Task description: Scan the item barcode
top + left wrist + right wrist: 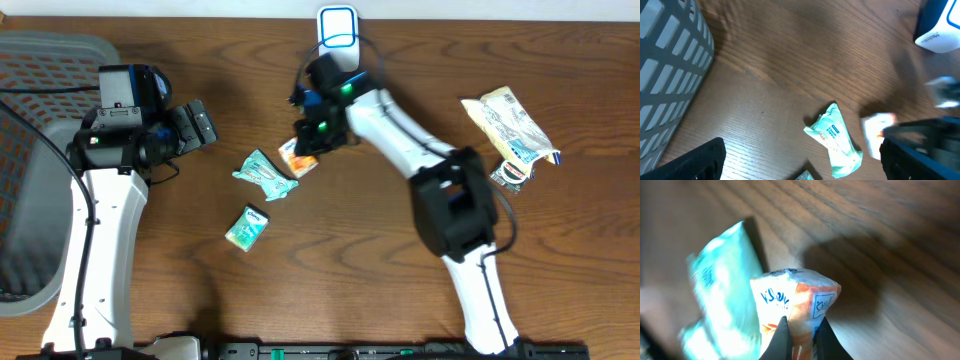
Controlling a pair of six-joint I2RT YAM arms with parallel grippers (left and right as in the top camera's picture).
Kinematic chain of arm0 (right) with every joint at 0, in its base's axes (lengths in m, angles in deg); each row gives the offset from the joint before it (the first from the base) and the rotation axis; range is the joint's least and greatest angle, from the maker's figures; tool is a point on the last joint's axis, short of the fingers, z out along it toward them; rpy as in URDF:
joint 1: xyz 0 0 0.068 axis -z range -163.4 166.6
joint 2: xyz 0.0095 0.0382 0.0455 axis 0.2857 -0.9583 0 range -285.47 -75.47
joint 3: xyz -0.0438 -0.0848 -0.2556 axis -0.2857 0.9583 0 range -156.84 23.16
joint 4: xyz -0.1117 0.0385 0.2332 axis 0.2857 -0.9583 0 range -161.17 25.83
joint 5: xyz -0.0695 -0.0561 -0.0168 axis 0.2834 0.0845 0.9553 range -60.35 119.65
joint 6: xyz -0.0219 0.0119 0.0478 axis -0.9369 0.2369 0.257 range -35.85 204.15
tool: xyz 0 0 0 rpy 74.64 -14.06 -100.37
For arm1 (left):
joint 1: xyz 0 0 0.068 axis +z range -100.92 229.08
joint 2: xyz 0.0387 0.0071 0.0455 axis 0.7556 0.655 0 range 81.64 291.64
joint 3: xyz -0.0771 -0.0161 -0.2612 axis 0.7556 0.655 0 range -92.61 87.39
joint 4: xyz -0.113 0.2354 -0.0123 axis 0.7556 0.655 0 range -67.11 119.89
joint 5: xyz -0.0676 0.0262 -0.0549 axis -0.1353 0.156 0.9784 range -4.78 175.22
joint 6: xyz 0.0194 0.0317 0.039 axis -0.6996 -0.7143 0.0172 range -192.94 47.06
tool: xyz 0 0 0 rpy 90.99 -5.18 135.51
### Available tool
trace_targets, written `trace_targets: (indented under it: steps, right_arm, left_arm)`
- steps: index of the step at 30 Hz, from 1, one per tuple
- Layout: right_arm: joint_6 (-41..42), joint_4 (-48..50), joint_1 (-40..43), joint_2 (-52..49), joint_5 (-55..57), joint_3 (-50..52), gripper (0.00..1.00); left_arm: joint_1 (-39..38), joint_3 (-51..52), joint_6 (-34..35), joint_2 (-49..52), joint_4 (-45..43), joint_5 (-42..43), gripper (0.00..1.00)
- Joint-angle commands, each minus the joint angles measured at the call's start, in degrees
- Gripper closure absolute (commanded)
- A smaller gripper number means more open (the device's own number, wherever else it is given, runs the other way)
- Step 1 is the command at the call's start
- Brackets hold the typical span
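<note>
I judge this to be the pick-up step. My right gripper [801, 326] is clamped on the orange packet [797, 297], just left of centre in the overhead view, beside a teal packet [715, 280]. I cannot tell if it is off the table yet. Next I must lift it and turn its barcode toward the scanner [338, 27] at top centre. My left gripper [203, 123], at the left, is spread wide and holds nothing.
</note>
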Motion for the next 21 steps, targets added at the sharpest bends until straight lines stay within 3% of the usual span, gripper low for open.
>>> trace_targets:
  steps: [1,5,14,15,21]
  right_arm:
    - [-12.7,-4.0,5.4,3.9,-14.9,0.0,0.99]
    - [-19.1,-9.9,10.4,3.7,-21.0,0.2,0.99]
    - [-20.0,-12.6,13.3,3.7,-18.5,0.2,0.99]
    - [-19.4,-12.6,13.1,3.7,-15.6,0.2,0.99]
    - [-0.1,-11.6,5.6,3.7,31.3,0.2,0.99]
  left_arm:
    - [0.2,-0.3,-1.0,0.1,0.2,-0.5,0.02]
    - [0.2,-0.3,-1.0,0.1,0.2,-0.5,0.02]
    - [0.2,-0.3,-1.0,0.1,0.2,-0.5,0.03]
    - [0.2,-0.3,-1.0,0.1,0.2,-0.5,0.02]
    - [0.2,-0.3,-1.0,0.1,0.2,-0.5,0.02]
